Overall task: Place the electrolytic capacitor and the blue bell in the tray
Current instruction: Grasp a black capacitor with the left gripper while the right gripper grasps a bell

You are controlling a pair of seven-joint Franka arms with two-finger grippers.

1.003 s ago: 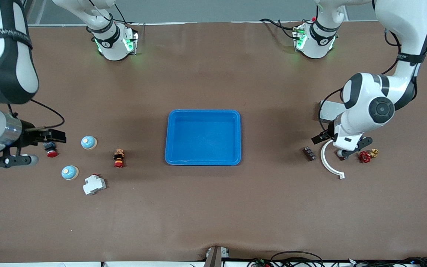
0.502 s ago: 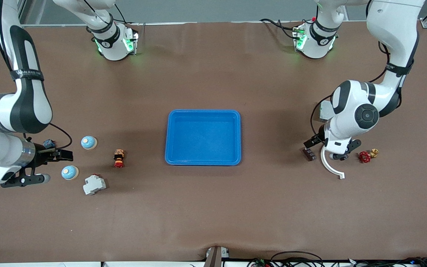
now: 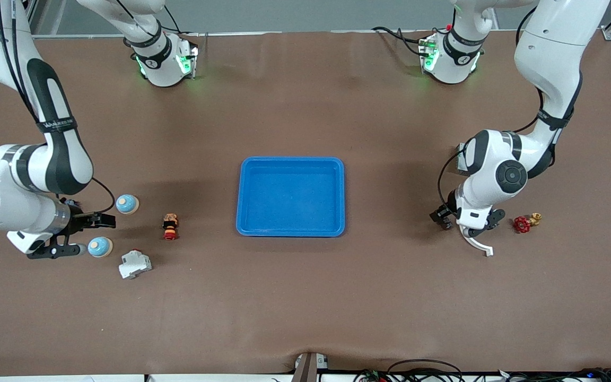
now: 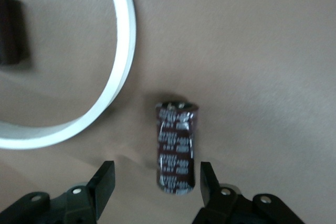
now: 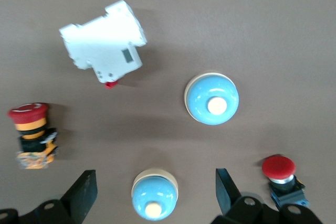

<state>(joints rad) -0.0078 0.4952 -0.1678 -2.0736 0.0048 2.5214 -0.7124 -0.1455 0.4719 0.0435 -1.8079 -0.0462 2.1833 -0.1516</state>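
Left gripper [image 4: 152, 190], jaws spread, is hovering over the dark cylindrical electrolytic capacitor [image 4: 177, 146], toward the left arm's end from the shallow bright-blue plastic tray [image 3: 290, 160], apparently to straddle it. Right gripper [image 5: 155, 195], also spread, is hanging over a blue domed bell [image 5: 154, 194] on the brown bench [image 3: 305, 297], toward the right arm's end from that tray, likely for pickup.

Brown table [image 3: 305, 297] carries tray [image 3: 290, 161], two bells [image 3: 127, 203], capacitor [image 4: 177, 147].

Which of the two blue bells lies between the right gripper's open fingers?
The blue bell farther from the front camera and the white breaker; the right gripper straddles it. The other bell lies clear.
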